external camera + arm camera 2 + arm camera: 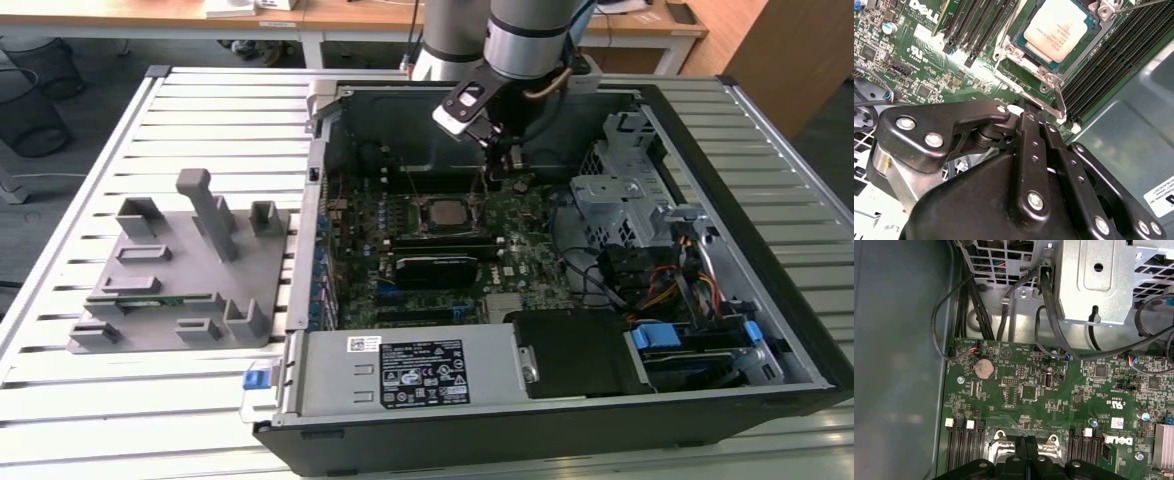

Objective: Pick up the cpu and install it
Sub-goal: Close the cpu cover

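Placing step looks done: cpu (1060,27) lies flat in its socket frame (1026,62) near the motherboard's (919,60) middle, gripper (1030,116) hangs just beside that frame, fingers (1025,145) pressed together on nothing; frame possibly unlatched, hard to tell, so the next move calls for care around it.

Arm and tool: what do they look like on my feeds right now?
The arm is a silver-grey cylinder with a darker band; a white-and-black block and a tan cable sit at its wrist. In the second wrist view the tool is matte black linkage bars pinned with silver screws.
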Controlling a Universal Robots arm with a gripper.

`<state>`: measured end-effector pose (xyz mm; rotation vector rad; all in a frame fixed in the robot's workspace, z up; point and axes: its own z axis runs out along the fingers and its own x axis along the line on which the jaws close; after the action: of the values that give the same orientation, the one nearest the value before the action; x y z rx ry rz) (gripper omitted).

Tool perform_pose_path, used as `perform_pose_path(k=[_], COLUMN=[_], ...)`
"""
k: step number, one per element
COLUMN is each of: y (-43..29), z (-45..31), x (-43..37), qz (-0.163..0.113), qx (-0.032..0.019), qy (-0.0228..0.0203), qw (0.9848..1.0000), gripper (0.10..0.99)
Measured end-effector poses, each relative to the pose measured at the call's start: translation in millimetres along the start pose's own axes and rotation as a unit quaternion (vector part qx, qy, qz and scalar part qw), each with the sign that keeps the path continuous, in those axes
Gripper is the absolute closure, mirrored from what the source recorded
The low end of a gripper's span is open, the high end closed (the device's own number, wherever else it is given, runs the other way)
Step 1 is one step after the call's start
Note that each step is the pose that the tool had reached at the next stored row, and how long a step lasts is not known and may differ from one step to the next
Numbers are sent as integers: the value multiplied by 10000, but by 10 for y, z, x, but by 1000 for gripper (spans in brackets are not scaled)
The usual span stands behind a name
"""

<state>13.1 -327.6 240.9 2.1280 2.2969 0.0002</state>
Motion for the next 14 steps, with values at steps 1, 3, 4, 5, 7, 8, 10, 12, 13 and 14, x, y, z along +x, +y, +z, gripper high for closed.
perform_pose_path(k=[1, 3, 4, 5, 7, 8, 10, 12, 13, 14], y=[-7, -25, -33, -38, -48, -53, -62, -73, -81, -94], z=[0, 0, -1, -1, -1, 0, 0, 1, 1, 2], x=[1, 2, 2, 3, 4, 4, 5, 6, 6, 7], qz=[0, 0, 0, 0, 0, 0, 0, 0, 0, 0], qx=[0, 0, 0, 0, 0, 0, 1, 0, 0, 0], qy=[0, 0, 0, 0, -1, 0, -1, -1, -1, -1], qw=[10000, 10000, 10000, 10000, 10000, 10000, 10000, 10000, 10000, 10000], gripper=[980, 980, 980, 980, 980, 980, 980, 980, 980, 980])
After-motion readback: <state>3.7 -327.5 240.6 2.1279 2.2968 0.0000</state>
